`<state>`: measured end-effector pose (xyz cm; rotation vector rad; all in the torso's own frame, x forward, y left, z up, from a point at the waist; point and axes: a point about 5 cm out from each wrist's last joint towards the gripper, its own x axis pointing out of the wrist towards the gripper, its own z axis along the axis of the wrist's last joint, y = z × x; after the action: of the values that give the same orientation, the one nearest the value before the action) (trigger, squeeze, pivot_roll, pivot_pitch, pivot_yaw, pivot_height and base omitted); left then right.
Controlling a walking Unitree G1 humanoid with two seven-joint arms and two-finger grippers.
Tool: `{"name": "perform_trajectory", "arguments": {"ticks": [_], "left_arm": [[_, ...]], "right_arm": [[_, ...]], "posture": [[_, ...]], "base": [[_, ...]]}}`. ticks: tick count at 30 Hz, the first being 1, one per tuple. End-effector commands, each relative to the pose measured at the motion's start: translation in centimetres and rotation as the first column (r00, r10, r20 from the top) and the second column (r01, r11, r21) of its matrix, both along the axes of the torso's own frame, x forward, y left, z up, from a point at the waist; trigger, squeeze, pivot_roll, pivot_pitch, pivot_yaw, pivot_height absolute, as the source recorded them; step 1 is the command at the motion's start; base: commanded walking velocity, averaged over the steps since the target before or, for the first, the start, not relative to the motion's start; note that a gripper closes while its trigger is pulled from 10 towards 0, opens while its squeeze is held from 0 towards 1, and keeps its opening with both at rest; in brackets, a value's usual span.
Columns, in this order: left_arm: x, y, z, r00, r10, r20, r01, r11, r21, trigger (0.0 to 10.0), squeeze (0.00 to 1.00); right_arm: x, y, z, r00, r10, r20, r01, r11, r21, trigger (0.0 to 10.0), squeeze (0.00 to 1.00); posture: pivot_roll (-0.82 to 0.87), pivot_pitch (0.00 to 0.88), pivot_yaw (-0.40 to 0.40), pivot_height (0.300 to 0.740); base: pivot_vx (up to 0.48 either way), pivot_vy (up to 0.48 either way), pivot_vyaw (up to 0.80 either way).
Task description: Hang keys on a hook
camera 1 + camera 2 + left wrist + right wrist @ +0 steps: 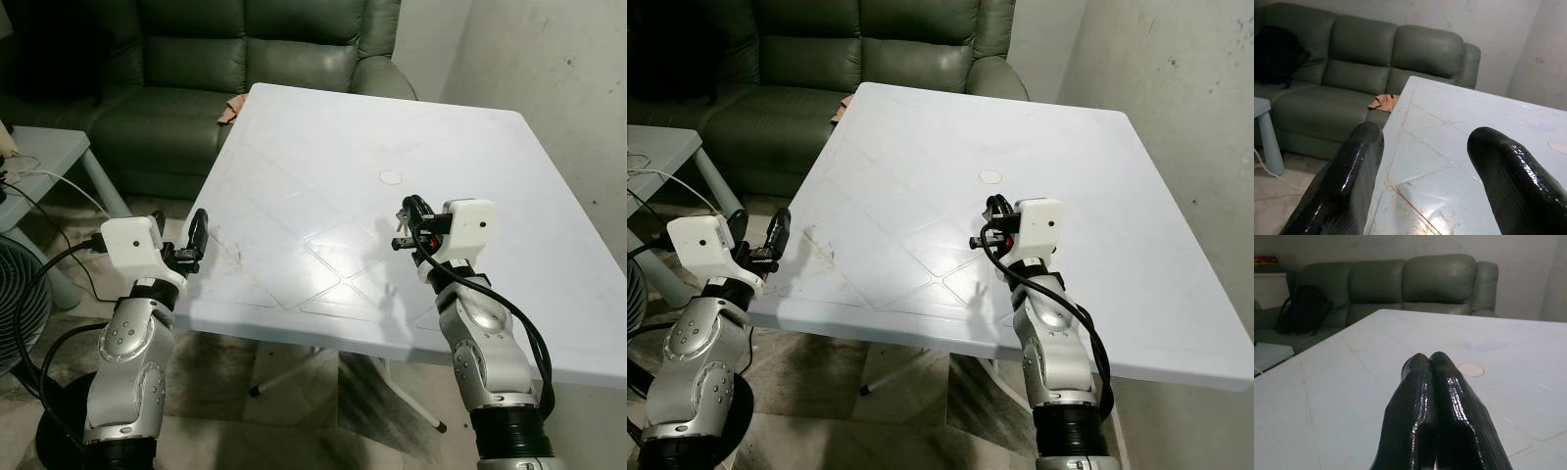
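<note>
**A:** So where are the keys [404, 228] right now? I see something small and metallic dangling at the tip of the right gripper [409, 217], hanging straight down above the white worktop [323, 147].

**B:** Yep, that's them. In the right wrist view the fingers [1422, 382] are pressed together, so they look pinched on the key ring, with the bunch hanging below, clear of the surface. Its shadow sits on the worktop just underneath.

**A:** And the hook?

**B:** Can't spot one anywhere, not on the bare wall [558, 69] to the right, not near the green sofa [245, 49] behind. So which way the keys need to travel, I can't tell. My guess is the robot has to turn or walk first.

**A:** Arm pose?

**B:** Right forearm is raised, wrist over the worktop's near edge, fingers pointing away toward the little round cap [391, 178]. The left gripper [196, 235] hovers just off the left edge, fingers [1356, 161] clearly apart, holding nothing. The right one's obviously doing the hanging.
</note>
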<state>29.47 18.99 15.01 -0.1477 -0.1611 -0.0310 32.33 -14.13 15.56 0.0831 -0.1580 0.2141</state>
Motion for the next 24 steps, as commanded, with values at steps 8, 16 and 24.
{"name": "perform_trajectory", "arguments": {"ticks": [8,16,24], "left_arm": [[0.14,0.17,-0.09,1.000,0.011,-0.005,-0.011,1.000,0.004,10.0,0.00],[0.07,0.15,-0.17,1.000,0.010,-0.010,-0.010,1.000,0.003,10.0,0.00],[0.09,0.12,-0.15,1.000,0.019,-0.007,-0.018,1.000,0.009,10.0,0.00]], "right_arm": [[0.28,0.50,0.49,1.000,0.016,0.020,-0.016,1.000,-0.012,10.0,0.00],[0.26,0.49,0.40,1.000,0.017,0.013,-0.016,1.000,-0.010,10.0,0.00],[0.30,0.53,0.37,1.000,0.019,0.004,-0.019,1.000,-0.012,10.0,0.00]], "posture": [[-0.08,0.000,-0.030,0.740],[-0.08,0.000,-0.030,0.740],[-0.08,0.000,-0.031,0.740]], "base": [[0.000,0.000,0.00],[0.000,0.449,0.00],[0.000,0.308,-0.39]]}}
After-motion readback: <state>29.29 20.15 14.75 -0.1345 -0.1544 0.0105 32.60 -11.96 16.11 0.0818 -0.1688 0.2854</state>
